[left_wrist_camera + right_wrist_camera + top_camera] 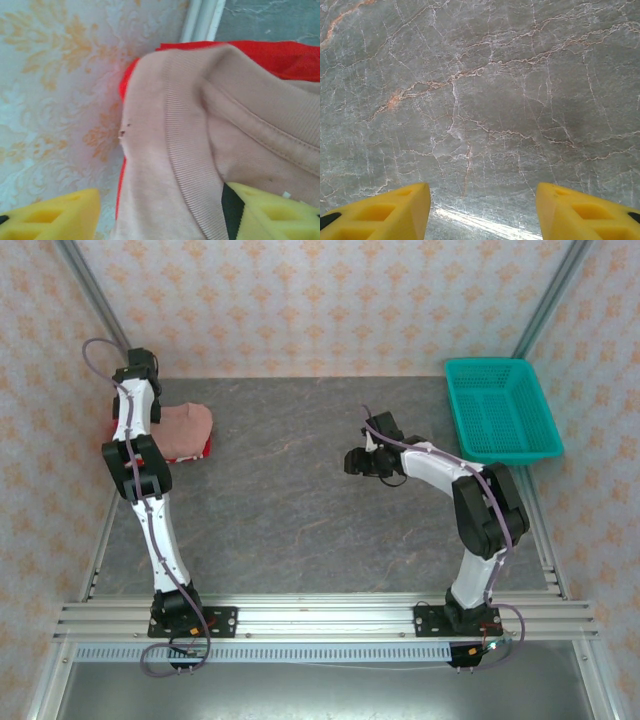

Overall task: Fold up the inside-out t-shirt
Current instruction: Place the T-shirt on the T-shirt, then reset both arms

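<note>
T-shirt (185, 428) is folded at the far-left of the table (300, 520), lying on a red garment (280, 55) next to the wall. Left gripper (161, 195) has its jaws apart, straddling the ribbed collar without pinching it. Right gripper (482, 190) is released and empty, hovering over the table right of centre.

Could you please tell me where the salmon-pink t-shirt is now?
In the top view the t-shirt lies folded at the far-left edge of the table, on top of a red garment, with the left claw open over it.
</note>
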Motion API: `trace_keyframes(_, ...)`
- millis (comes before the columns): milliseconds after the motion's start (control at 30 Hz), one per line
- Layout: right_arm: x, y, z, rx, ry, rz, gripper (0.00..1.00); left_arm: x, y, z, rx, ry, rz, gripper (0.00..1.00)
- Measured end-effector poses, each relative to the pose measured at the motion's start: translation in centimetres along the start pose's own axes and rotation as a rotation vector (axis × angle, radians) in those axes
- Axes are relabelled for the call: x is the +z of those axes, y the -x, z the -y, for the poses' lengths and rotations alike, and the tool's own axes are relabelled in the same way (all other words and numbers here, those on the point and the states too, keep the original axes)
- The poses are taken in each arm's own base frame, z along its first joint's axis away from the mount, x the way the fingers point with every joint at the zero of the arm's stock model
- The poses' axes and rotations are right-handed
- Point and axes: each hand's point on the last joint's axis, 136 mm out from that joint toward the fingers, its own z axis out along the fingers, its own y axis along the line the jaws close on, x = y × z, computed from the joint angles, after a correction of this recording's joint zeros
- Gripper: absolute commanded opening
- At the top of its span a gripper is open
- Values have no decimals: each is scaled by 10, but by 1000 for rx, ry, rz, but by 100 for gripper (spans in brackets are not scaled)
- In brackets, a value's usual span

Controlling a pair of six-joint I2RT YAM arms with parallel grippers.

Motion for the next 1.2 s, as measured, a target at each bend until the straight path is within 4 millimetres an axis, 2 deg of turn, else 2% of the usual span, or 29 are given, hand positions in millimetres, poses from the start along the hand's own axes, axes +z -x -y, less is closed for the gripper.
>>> trace_keyframes(133, -1, -1, 1, -1, -11, -3, 58, -13, 2, -11, -83, 18, 15, 78)
trace_keyframes(233, -10, 3, 5, -17, -42, 20, 60, -39, -1, -21, -167, -10, 40, 79)
trace_keyframes(267, -17, 7, 6, -28, -57, 40, 62, -53, -5, -25, -203, -37, 56, 80)
trace_keyframes(333, -35, 16, 7, -55, -89, 96, 65, -83, -13, -31, -268, -86, 101, 81)
trace_keyframes(467, -91, 38, 13, -108, -174, 264, 76, -165, -35, -34, -402, -226, 279, 87)
trace_keyframes(533, -121, 45, 20, -125, -232, 352, 87, -204, -46, -26, -440, -295, 387, 95)
trace_keyframes(600, -150, 47, 31, -125, -299, 441, 100, -238, -64, -7, -461, -387, 493, 100)
trace_keyframes(667, -170, 44, 45, -114, -365, 504, 99, -251, -87, 14, -464, -457, 562, 100)
trace_keyframes(733, -183, 37, 63, -91, -441, 551, 99, -245, -114, 37, -458, -501, 594, 100)
trace_keyframes(867, -195, 23, 117, -10, -643, 618, 99, -195, -180, 87, -402, -495, 548, 100)
trace_keyframes(900, -195, 18, 133, 9, -699, 627, 99, -180, -195, 96, -388, -475, 529, 100)
trace_keyframes(967, -189, 8, 160, 19, -782, 639, 99, -161, -210, 100, -377, -432, 506, 100)
trace_keyframes(1067, -170, -12, 190, -12, -862, 625, 99, -153, -201, 104, -370, -400, 536, 100)
trace_keyframes(1200, -150, -24, 212, -19, -891, 599, 99, -146, -183, 115, -371, -411, 605, 100)
